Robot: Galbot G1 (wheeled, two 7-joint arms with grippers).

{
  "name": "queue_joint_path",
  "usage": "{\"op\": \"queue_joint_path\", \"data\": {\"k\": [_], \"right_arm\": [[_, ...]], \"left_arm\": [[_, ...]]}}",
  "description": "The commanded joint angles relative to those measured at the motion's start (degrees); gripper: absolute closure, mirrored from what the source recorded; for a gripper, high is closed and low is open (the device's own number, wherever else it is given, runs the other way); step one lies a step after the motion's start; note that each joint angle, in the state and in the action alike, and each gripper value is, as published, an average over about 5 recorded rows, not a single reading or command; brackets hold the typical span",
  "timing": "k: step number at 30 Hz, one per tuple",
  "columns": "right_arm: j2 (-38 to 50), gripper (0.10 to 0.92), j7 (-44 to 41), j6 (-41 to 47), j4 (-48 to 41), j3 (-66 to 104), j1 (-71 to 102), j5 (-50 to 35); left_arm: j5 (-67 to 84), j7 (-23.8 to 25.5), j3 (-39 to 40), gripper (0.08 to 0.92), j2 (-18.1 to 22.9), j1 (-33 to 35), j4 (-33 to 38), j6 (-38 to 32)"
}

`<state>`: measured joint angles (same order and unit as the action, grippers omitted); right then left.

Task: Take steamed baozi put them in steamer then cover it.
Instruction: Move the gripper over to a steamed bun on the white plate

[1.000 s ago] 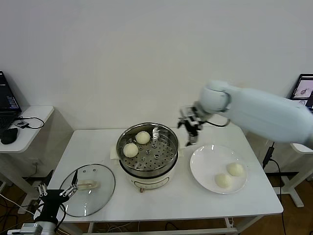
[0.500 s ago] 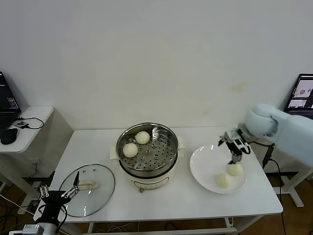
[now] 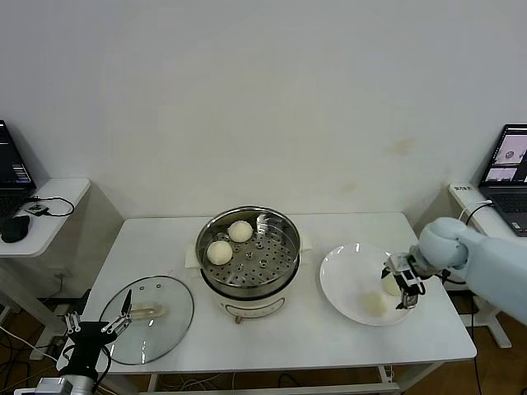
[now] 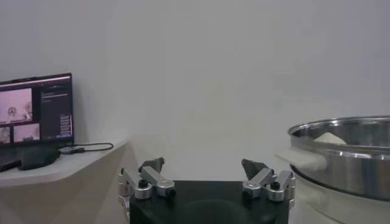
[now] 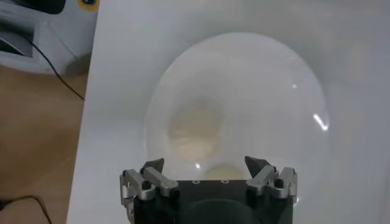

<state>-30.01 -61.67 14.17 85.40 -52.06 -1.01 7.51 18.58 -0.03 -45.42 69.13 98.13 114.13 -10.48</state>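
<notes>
Hovering wide open and empty over the plate (image 3: 350,271), the right hand (image 3: 402,290) should straddle the nearer baozi (image 3: 390,285) squarely — closing gently. Two already sit in the steamer (image 3: 280,267); left hand (image 3: 115,321) idles open beside the bench.

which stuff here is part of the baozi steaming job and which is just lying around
Part of the job: steamed baozi, two in the steamer, two on the plate; glass lid; right gripper, open over the plate.
Lying around: laptop, mouse.

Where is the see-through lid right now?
In the head view, the glass lid lies flat on the table's near left corner, left of the steamer, beside the parked left gripper.
</notes>
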Motion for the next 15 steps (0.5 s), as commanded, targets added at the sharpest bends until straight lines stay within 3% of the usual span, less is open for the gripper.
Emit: {"op": "queue_joint_path", "data": {"k": [1,15], "right_arm": [[-2.4,0.202,1.35,0.25,-2.46,3.06,6.02,1.58],[-5.9,0.204,3.13,0.86,-5.77,4.97,8.02,2.18]], "left_arm": [[0.02,0.02,-0.02,0.177,0.02,-0.02,-0.14,-0.01],[0.01,-0.02,-0.24,0.177,-0.02,-0.26,-0.69,-0.02]]}}
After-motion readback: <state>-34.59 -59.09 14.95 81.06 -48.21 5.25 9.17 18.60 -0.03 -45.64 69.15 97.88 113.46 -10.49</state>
